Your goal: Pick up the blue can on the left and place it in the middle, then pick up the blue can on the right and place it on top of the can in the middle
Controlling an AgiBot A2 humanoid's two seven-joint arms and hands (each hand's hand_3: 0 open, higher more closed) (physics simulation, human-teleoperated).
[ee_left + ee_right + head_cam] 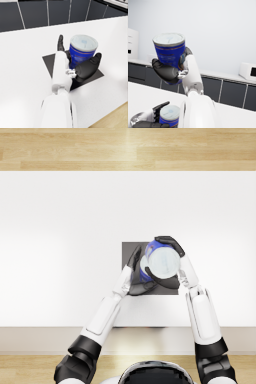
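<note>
The right hand (169,71) grips a blue can (170,51) upright in the air above the second blue can (82,51), which stands on the dark mat (51,62) with the left hand (85,68) wrapped around it.

White arms, dark left hand (136,273), dark right hand (167,263)
</note>
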